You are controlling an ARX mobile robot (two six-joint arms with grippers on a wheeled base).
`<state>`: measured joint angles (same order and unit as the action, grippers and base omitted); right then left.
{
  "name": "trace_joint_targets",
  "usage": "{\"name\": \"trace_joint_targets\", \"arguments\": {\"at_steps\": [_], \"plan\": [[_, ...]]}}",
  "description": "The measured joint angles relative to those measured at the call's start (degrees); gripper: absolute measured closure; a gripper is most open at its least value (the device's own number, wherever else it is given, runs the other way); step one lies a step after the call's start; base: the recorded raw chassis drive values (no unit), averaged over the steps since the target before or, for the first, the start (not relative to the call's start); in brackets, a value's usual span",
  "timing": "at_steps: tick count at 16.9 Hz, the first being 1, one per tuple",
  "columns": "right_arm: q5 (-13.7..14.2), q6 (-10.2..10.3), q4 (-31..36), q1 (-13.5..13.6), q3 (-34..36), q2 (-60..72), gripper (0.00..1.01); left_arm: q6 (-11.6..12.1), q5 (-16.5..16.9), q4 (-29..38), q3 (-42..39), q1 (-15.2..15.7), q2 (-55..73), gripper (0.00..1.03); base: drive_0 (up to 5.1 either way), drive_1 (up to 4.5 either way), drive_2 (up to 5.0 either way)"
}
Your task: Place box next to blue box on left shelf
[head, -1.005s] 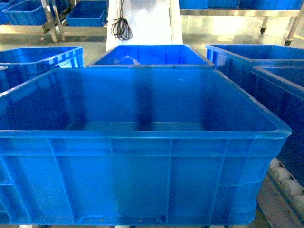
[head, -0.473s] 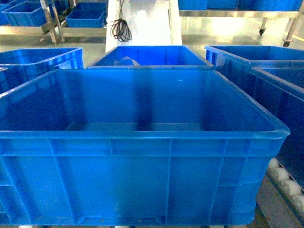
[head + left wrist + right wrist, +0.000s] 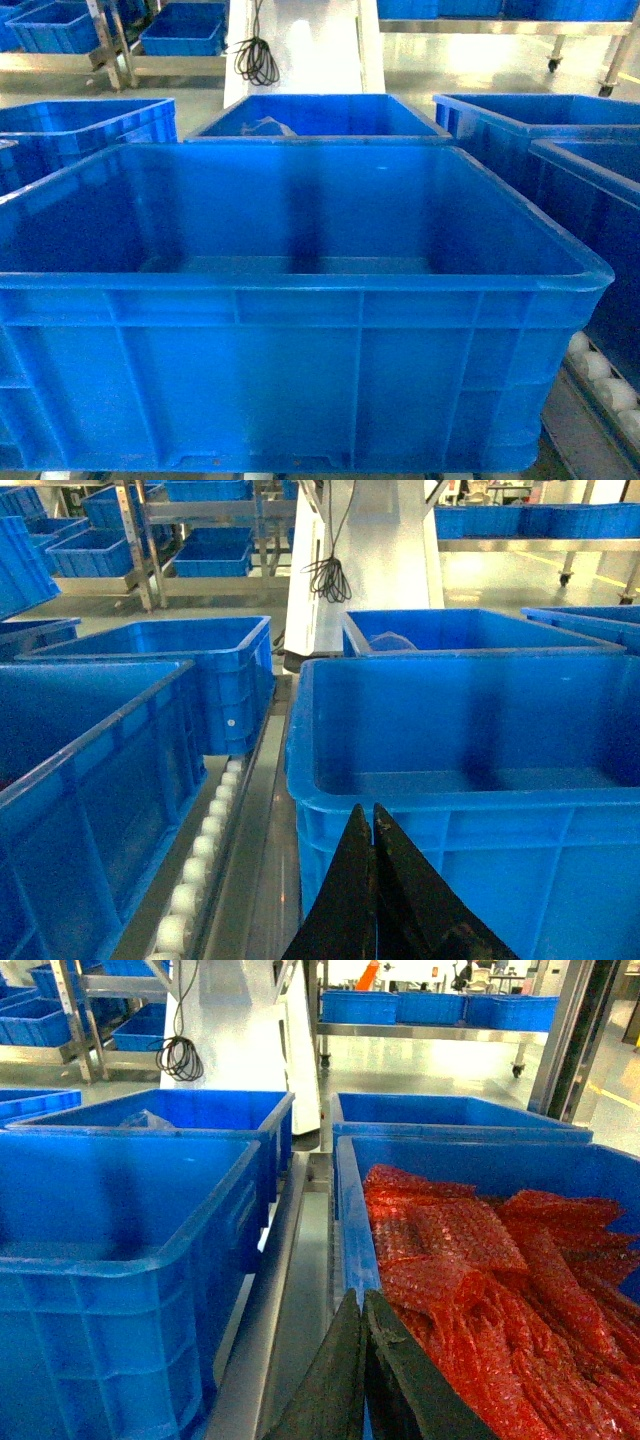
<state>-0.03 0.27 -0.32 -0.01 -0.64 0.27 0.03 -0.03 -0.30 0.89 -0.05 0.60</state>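
Note:
The box is a large open-top blue crate that fills the head view, and it is empty inside. My left gripper is shut on nothing, its tips just before the box's near wall, close to the left corner. Shut and holding nothing as well, my right gripper hangs over the gap to the right of the box. No gripper shows in the head view. A metal shelf at the far left back holds smaller blue boxes.
Other blue crates stand to the left, behind and to the right. The right crate holds red bubble wrap. White roller rails run between the crates. A black coiled cable hangs on a white column.

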Motion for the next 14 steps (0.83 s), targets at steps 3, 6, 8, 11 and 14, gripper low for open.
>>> {"name": "trace_joint_targets", "arguments": {"at_steps": [3, 6, 8, 11, 14], "plan": [[0.00, -0.09, 0.02, 0.00, 0.00, 0.00, 0.84, 0.00, 0.02, -0.04, 0.00, 0.00, 0.00, 0.84, 0.0, 0.00, 0.0], [0.00, -0.09, 0.02, 0.00, 0.00, 0.00, 0.74, -0.02, 0.02, -0.04, 0.00, 0.00, 0.00, 0.74, 0.0, 0.00, 0.0], [0.00, -0.09, 0.02, 0.00, 0.00, 0.00, 0.67, 0.00, 0.02, -0.04, 0.00, 0.00, 0.00, 0.67, 0.0, 0.00, 0.0], [0.00, -0.09, 0.02, 0.00, 0.00, 0.00, 0.58, 0.00, 0.00, -0.04, 0.00, 0.00, 0.00, 0.58, 0.0, 0.00, 0.0], [0.00, -0.09, 0.02, 0.00, 0.00, 0.00, 0.32, 0.00, 0.02, -0.04, -0.02, 0.00, 0.00, 0.32, 0.0, 0.00, 0.0]]}}
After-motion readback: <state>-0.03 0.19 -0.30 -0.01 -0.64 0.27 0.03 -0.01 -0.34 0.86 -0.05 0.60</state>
